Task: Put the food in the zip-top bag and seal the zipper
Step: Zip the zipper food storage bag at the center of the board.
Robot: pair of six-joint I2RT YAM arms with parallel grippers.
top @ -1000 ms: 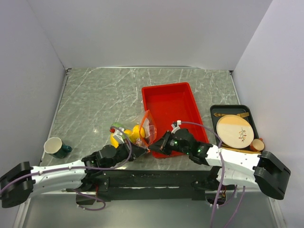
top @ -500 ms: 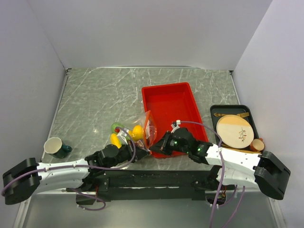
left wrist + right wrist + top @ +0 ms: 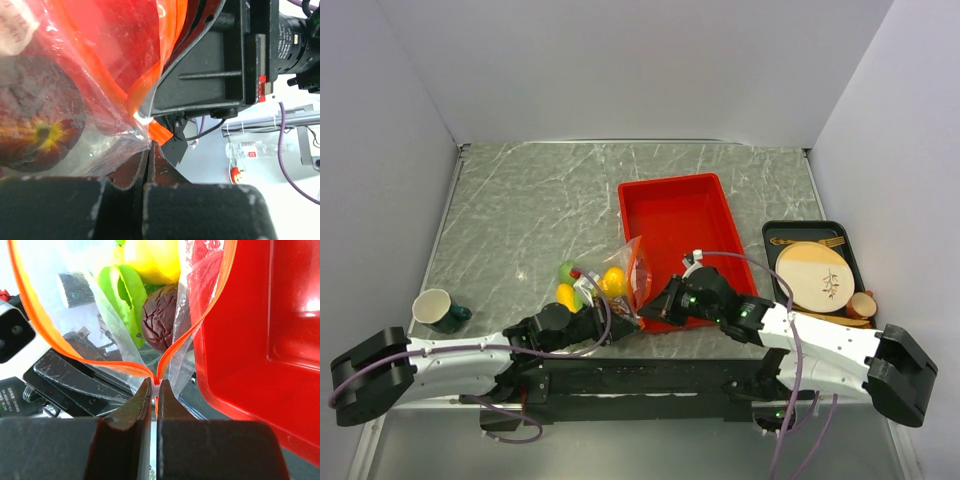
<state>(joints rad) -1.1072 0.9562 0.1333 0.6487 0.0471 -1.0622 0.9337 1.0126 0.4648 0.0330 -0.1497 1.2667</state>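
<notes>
As the food [image 3: 150,260] is bagged, the zip-top bag's [image 3: 632,268] open zipper [image 3: 161,132] is clamped by left gripper [image 3: 150,155] and right gripper [image 3: 156,390], and sealing is judged due.

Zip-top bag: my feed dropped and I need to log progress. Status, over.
Left gripper and right gripper both shut on zip-top bag edge. Food inside, zipper gaping, unsealed. Red tray right beside bag.

1 zip-top bag [image 3: 638,270]. Toy food, 4 countable: 2 yellow pieces [image 3: 612,280], 1 green piece [image 3: 566,270], 1 dark red piece [image 3: 157,317]. 1 red tray [image 3: 675,220], 1 black tray [image 3: 775,228], 1 tan plate [image 3: 812,275], 1 green mug [image 3: 435,308].
</notes>
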